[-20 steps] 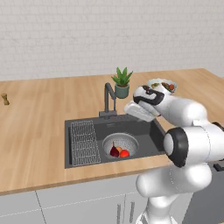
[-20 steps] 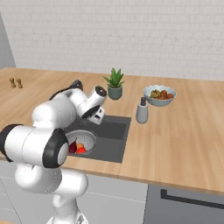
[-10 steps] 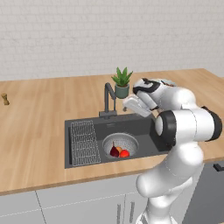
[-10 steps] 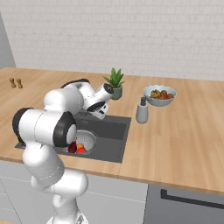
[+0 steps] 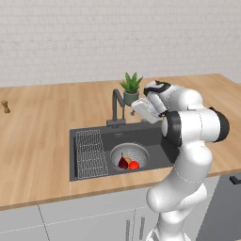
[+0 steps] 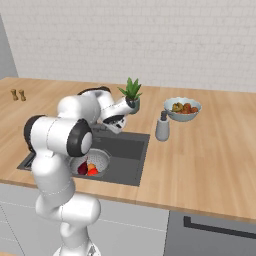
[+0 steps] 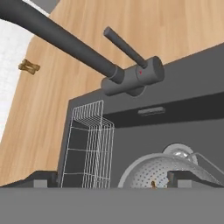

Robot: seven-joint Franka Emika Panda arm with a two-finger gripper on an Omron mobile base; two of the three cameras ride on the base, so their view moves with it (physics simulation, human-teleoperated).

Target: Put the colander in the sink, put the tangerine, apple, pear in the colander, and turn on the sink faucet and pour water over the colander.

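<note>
A white robot arm reaches over a light wooden kitchen counter [image 5: 42, 136] toward a dark grey rectangular sink [image 5: 155, 141] set into it. The arm's two-finger gripper [image 5: 143, 110], jaws spread wide and holding nothing, hangs above the rear right part of the basin, just to the right of the dark grey slim upright sink faucet [image 5: 116, 106] with its angular bent spout. In the hand view the faucet [image 7: 127, 74] lies close ahead of the open gripper [image 7: 111, 179], its spout running off to the upper left and its thin lever handle [image 7: 124, 47] sticking up from the round body. Below the gripper and a little to its left, the silver-grey perforated metal colander [image 5: 129, 156] sits on the sink floor beside a wire grid rack [image 5: 91, 153] on the left side of the basin. Inside the colander lie a small orange tangerine [image 5: 127, 160], a dark maroon fruit [image 5: 123, 163] and a red fruit [image 5: 134, 165], touching one another. A potted green plant [image 5: 131, 87] stands just behind the faucet. From the right base view, a pale bowl of mixed fruit [image 6: 182, 108] and a grey dispenser bottle [image 6: 162, 127] stand on the counter to the right of the sink.
</note>
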